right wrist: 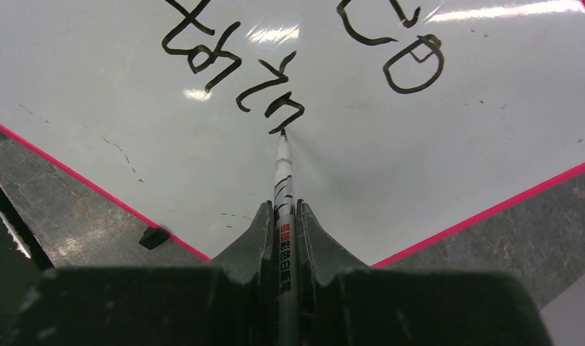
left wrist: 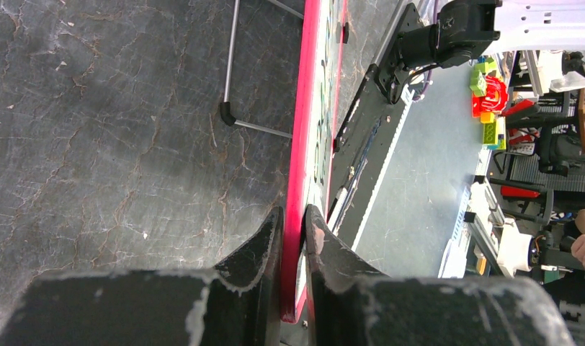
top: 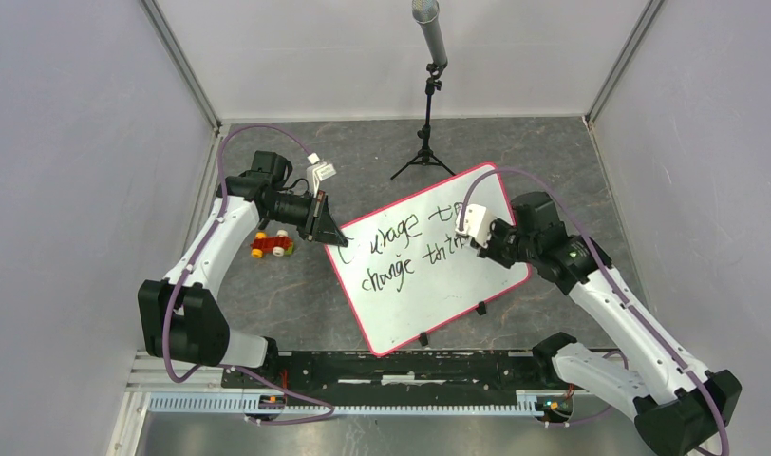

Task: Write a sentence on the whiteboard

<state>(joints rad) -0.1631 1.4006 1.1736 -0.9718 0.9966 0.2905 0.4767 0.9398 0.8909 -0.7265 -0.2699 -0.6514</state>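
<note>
The whiteboard (top: pixel 439 285) with its pink-red rim lies tilted on the dark table. Black script, the sentence (top: pixel 401 249), runs in two lines and reads roughly "courage to / change thin". My left gripper (top: pixel 327 230) is shut on the board's left rim, seen edge-on in the left wrist view (left wrist: pixel 297 180) between my jaws (left wrist: pixel 294 216). My right gripper (top: pixel 484 242) is shut on a marker (right wrist: pixel 284 180). Its tip touches the board (right wrist: pixel 347 158) at the end of the last stroke (right wrist: pixel 271 94).
A small red-and-yellow toy car (top: pixel 272 245) sits left of the board, under my left arm. A microphone on a black tripod (top: pixel 427 95) stands behind the board. Small black clips (top: pixel 480 308) sit at the board's near edge. White walls enclose the table.
</note>
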